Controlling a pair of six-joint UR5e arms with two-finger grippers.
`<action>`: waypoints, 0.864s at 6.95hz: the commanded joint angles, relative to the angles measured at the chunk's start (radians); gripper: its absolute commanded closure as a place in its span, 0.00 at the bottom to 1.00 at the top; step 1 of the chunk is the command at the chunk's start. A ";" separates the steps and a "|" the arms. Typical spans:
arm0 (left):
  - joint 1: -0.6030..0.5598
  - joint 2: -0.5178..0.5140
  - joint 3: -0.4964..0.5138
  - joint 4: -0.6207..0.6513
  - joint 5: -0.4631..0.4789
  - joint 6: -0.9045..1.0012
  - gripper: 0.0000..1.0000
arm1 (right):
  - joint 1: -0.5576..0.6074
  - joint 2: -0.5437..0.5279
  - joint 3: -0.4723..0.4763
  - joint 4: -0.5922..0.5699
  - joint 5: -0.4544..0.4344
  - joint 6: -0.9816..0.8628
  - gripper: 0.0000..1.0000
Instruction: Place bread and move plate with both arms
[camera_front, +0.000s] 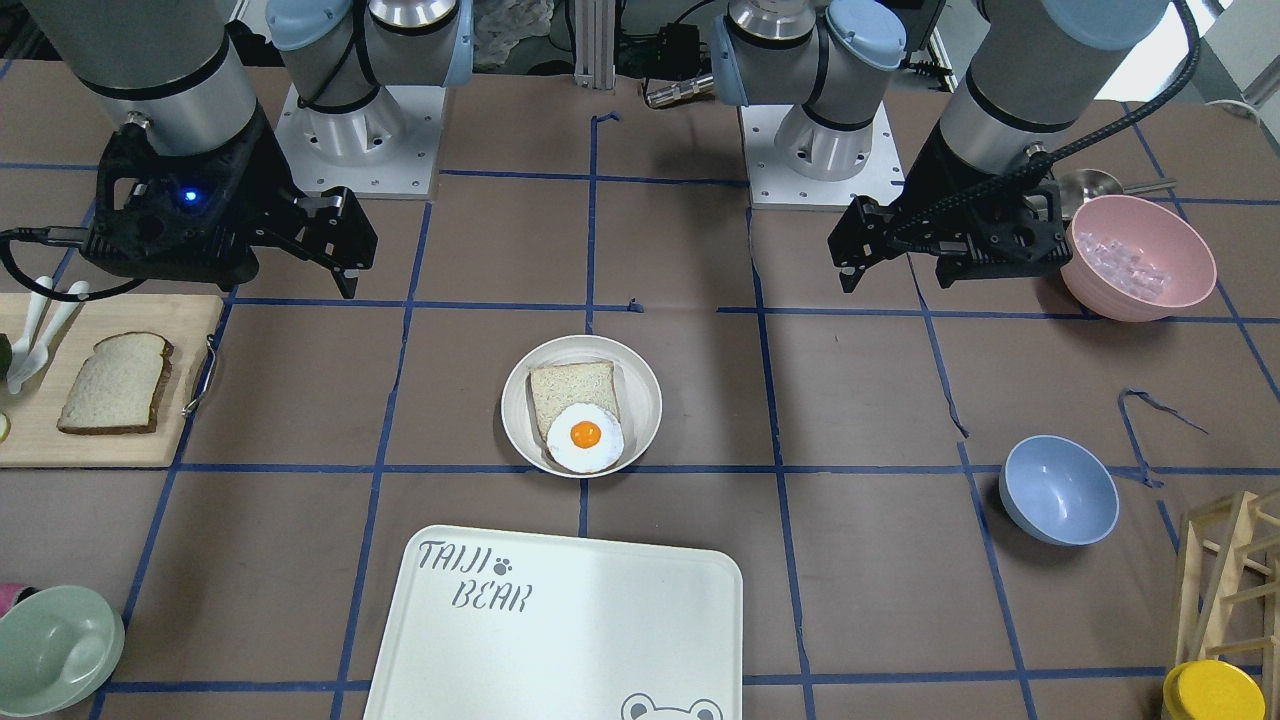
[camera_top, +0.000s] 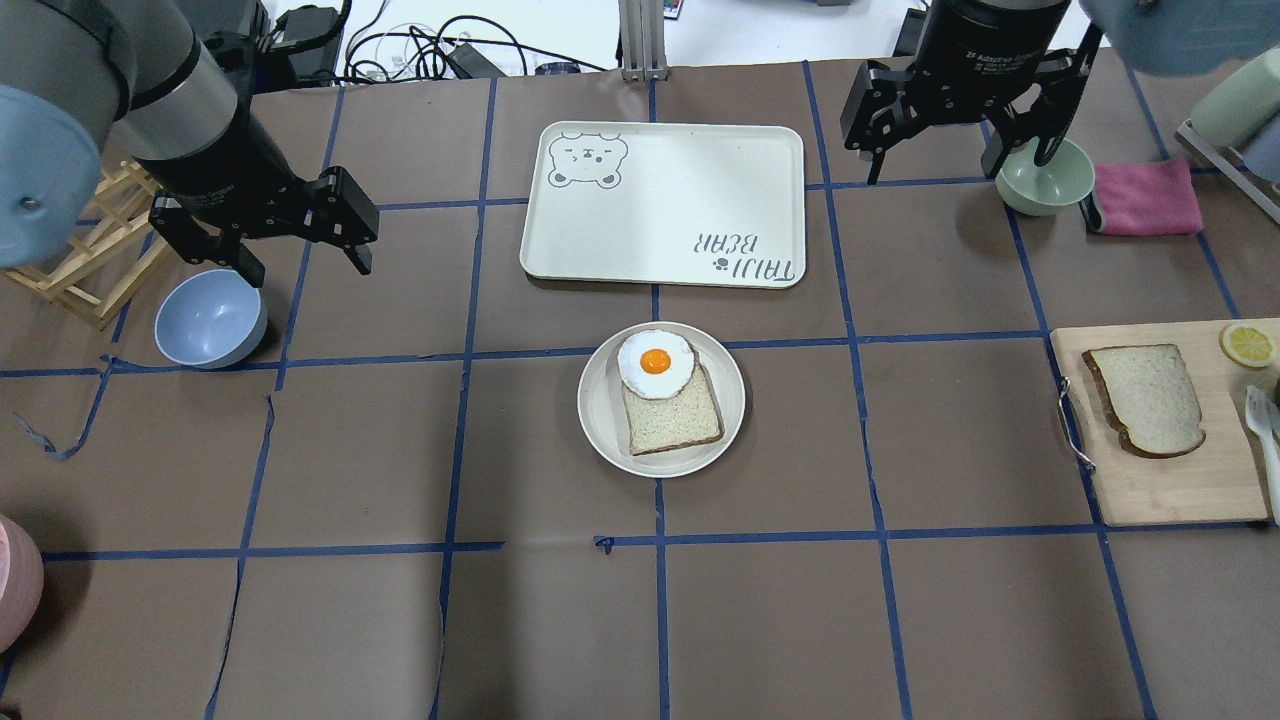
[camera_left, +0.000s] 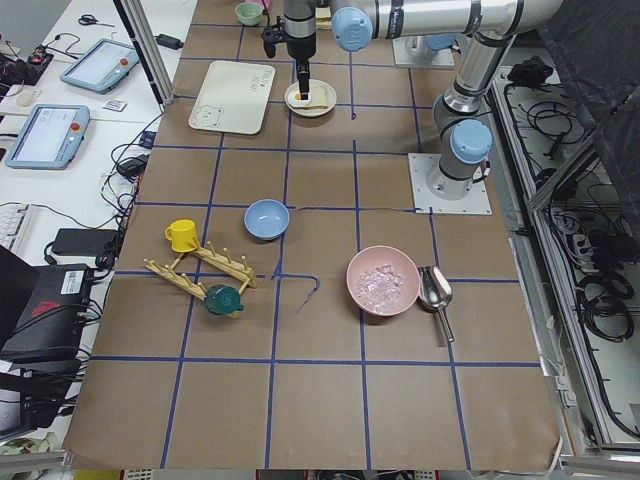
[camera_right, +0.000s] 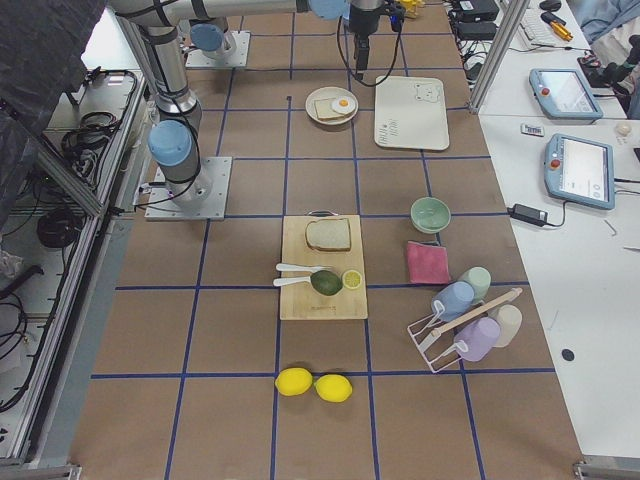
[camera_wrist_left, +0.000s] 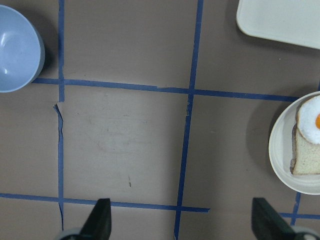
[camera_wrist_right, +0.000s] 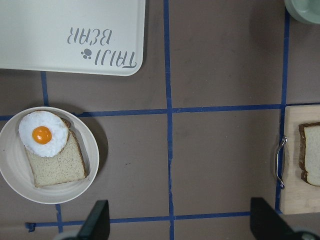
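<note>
The bread (camera_top: 1145, 398), a dark-crusted slice, lies flat on a wooden cutting board (camera_top: 1170, 480) at the right; it also shows in the front view (camera_front: 115, 383) and at the right wrist view's edge (camera_wrist_right: 311, 154). The plate (camera_top: 603, 430) sits at the table's middle and holds a pale slice (camera_top: 675, 420) with a fried egg (camera_top: 655, 362) on it. My left gripper (camera_top: 305, 265) hangs open and empty above the table by the blue bowl, far left of the plate (camera_wrist_left: 280, 155). My right gripper (camera_top: 955, 160) hangs open and empty above the table, left of the bread.
The white "TAIJI BEAR" tray (camera_top: 660, 200) lies just beyond the plate. A blue bowl (camera_top: 210, 318) and a wooden rack (camera_top: 90, 260) are at the left. A green bowl (camera_top: 1045, 180) and a pink cloth (camera_top: 1145, 195) are at the far right. A pink bowl (camera_front: 1140, 255) stands near my left base.
</note>
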 joint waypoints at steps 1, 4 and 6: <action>0.000 0.001 0.001 0.000 0.002 0.000 0.00 | 0.000 0.000 0.001 -0.021 -0.004 -0.001 0.00; 0.000 0.004 -0.009 0.000 0.000 0.000 0.00 | 0.000 0.001 0.004 -0.016 -0.004 -0.001 0.00; 0.000 0.005 -0.009 0.000 0.003 0.000 0.00 | -0.002 0.001 0.006 -0.016 -0.004 -0.004 0.00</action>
